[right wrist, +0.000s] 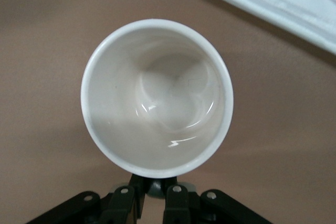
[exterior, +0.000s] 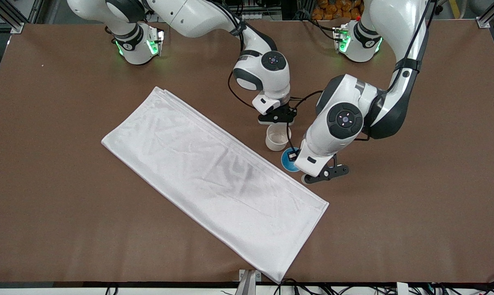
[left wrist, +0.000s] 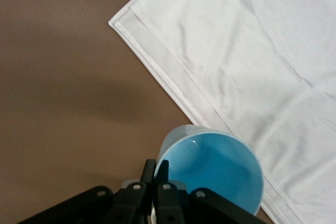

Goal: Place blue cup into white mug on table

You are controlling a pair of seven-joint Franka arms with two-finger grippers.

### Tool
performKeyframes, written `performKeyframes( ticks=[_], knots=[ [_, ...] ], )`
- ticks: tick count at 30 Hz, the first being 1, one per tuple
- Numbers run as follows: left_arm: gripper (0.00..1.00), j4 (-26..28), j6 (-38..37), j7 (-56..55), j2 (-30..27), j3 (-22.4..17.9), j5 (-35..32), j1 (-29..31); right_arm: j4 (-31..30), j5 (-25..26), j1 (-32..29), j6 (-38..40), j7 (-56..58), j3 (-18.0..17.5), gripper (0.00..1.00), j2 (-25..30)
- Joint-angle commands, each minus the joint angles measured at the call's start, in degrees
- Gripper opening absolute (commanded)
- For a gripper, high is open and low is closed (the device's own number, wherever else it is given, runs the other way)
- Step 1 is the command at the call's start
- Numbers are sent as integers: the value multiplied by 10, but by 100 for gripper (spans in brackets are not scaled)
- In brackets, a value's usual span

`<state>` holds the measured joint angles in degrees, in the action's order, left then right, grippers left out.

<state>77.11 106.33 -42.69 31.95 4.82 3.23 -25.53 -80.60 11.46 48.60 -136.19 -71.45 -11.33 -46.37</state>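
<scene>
Beside the white cloth [exterior: 214, 180], the left gripper [left wrist: 153, 182] pinches the rim of the blue cup [left wrist: 220, 171], and the right gripper [right wrist: 153, 188] is closed on the rim of the white mug [right wrist: 156, 97]. Both are held, close together. I think the cup should be held straight, centred over the steady mug, then lowered slowly.

Both arms reach in from their bases toward mid-bench, wrists bent down. Left hand [left wrist: 156, 174] points down high over the bench, fingers [left wrist: 163, 170] pinched tight together on a rim. Right hand [right wrist: 153, 186] also points down, fingers [right wrist: 137, 183] closed on the rim of a white cup between them. Hands sit near each other.
</scene>
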Motion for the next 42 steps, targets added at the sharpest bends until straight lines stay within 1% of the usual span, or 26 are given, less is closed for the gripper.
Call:
performKeyframes(
  ticks=[1, 2, 3, 6, 10, 14, 17, 20, 23, 26, 31, 36, 42],
  knots=[
    [0, 4, 4, -6, -3, 2, 14, 2, 16, 12, -12, -3, 11, -4, 17, -11],
    [0, 5, 4, -6, -3, 2, 14, 2, 16, 10, -14, -3, 9, -4, 49, -10],
    [0, 5, 4, -6, -3, 3, 15, 2, 16, 8, -14, -2, 4, -4, 99, -10],
    [0, 8, 4, -6, -2, 7, 15, 2, 16, 3, -15, 0, 3, -4, 100, -1],
    [0, 10, 2, -5, -1, 10, 15, 1, 10, 1, -17, 11, 3, -11, 100, 26],
    [0, 13, 0, -4, 3, 11, 15, 1, 7, 1, -11, 56, 3, -12, 100, 56],
    [0, 14, -1, -5, 6, 22, 25, 2, 1, 0, -8, 92, 1, -18, 100, 90],
    [0, 17, -4, -6, 8, 23, 44, 2, -17, 1, -7, 123, 0, -29, 100, 125],
    [0, 30, -7, -9, 7, 31, 63, 1, -37, 1, -10, 134, 2, -43, 100, 162],
    [0, 39, -7, -16, 6, 42, 66, 1, -58, 1, -13, 144, 9, -46, 100, 199],
    [0, 51, -4, -35, 8, 47, 66, -1, -85, 1, -20, 187, 14, -53, 100, 256],
    [0, 73, 3, -47, 5, 47, 63, -12, -90, 1, -30, 240, 46, -58, 100, 298],
    [0, 89, 12, -47, 0, 47, 60, -13, -89, 1, -62, 310, 102, -66, 100, 348]
  ],
)
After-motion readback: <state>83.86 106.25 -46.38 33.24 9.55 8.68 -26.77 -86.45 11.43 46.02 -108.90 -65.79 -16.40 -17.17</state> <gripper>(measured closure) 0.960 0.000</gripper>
